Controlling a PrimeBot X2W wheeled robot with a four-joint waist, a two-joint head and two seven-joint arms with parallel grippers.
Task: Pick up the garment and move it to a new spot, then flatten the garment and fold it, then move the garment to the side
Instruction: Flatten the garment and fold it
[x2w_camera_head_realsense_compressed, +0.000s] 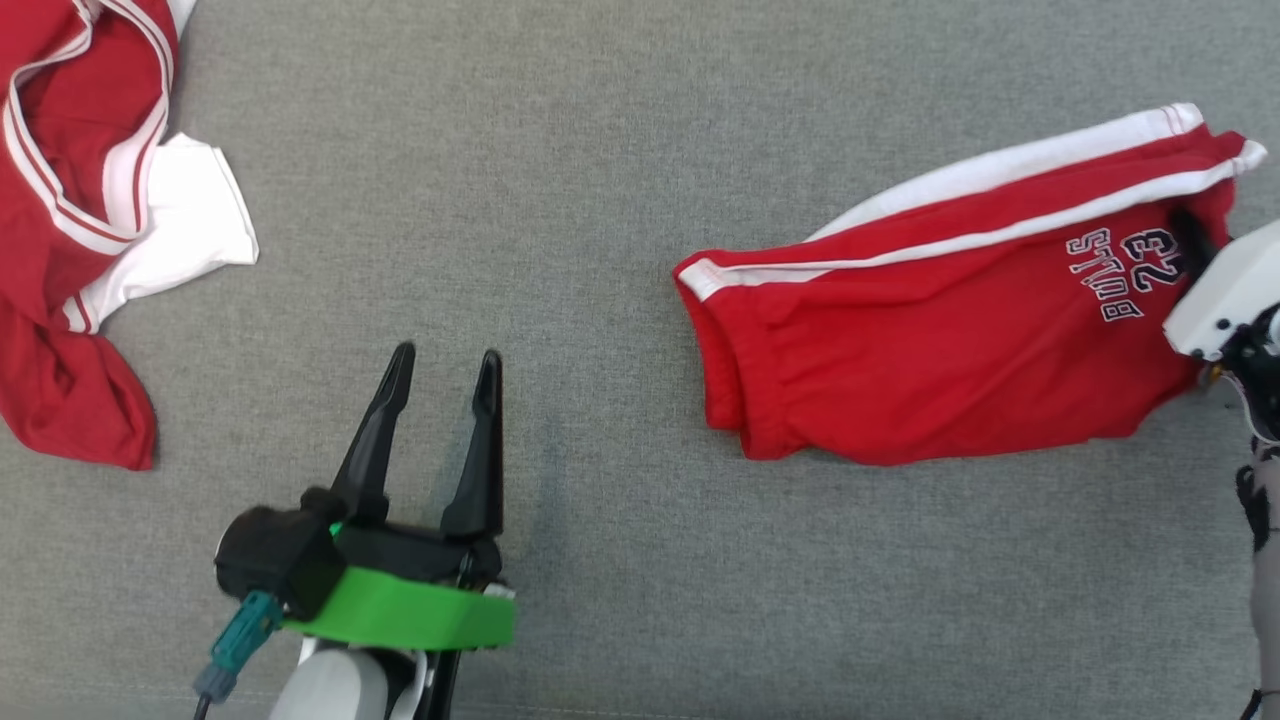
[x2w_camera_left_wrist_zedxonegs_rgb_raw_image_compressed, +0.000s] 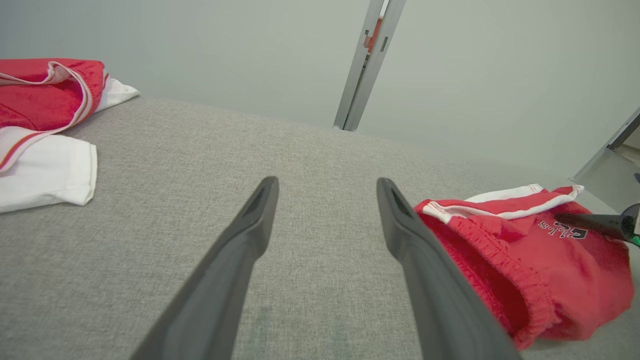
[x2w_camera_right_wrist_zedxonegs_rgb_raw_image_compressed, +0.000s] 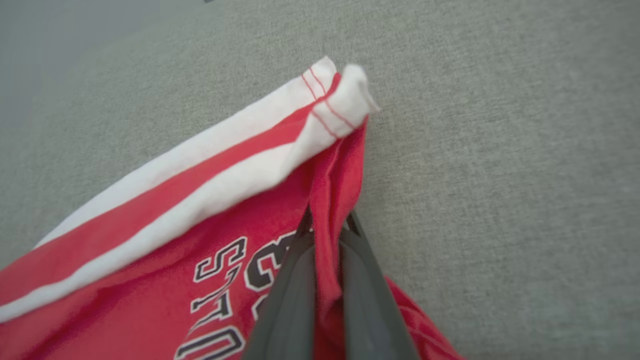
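Lying crumpled at the far left of the head view, a red jersey (x2w_camera_head_realsense_compressed: 70, 250) with white trim is spilling past the top and left edges of the picture. Its white sleeve (x2w_camera_head_realsense_compressed: 190, 220) is pointing toward the middle of the grey fabric surface (x2w_camera_head_realsense_compressed: 600, 130). Just right of it and lower, the left gripper (x2w_camera_head_realsense_compressed: 446, 354) is hanging over bare fabric on its green mount (x2w_camera_head_realsense_compressed: 400, 615). Its two dark fingers are standing spread with nothing between them, touching neither garment. The left wrist view is showing that same spread left gripper (x2w_camera_left_wrist_zedxonegs_rgb_raw_image_compressed: 327, 182), with the jersey (x2w_camera_left_wrist_zedxonegs_rgb_raw_image_compressed: 40, 100) off to the upper left and a metal post (x2w_camera_left_wrist_zedxonegs_rgb_raw_image_compressed: 367, 65) rising against the pale wall (x2w_camera_left_wrist_zedxonegs_rgb_raw_image_compressed: 200, 45) beyond the surface's far edge.

Further right, well apart from the jersey, the red shorts (x2w_camera_head_realsense_compressed: 950, 340) are lying on the surface. Their waistband (x2w_camera_head_realsense_compressed: 725, 350) is facing the left gripper, white side stripes (x2w_camera_head_realsense_compressed: 1000, 200) are running along the upper edge, and the "BULLS 23" lettering (x2w_camera_head_realsense_compressed: 1125, 265) is reading sideways near the right end.

At the far right, the right gripper (x2w_camera_head_realsense_compressed: 1192, 235) is reaching in from its white wrist housing (x2w_camera_head_realsense_compressed: 1225, 290) and pinching the leg end of the shorts. In the right wrist view, the right gripper (x2w_camera_right_wrist_zedxonegs_rgb_raw_image_compressed: 329, 216) is pressing its fingers together on a bunched fold of the shorts (x2w_camera_right_wrist_zedxonegs_rgb_raw_image_compressed: 150, 280), just below the striped corner.
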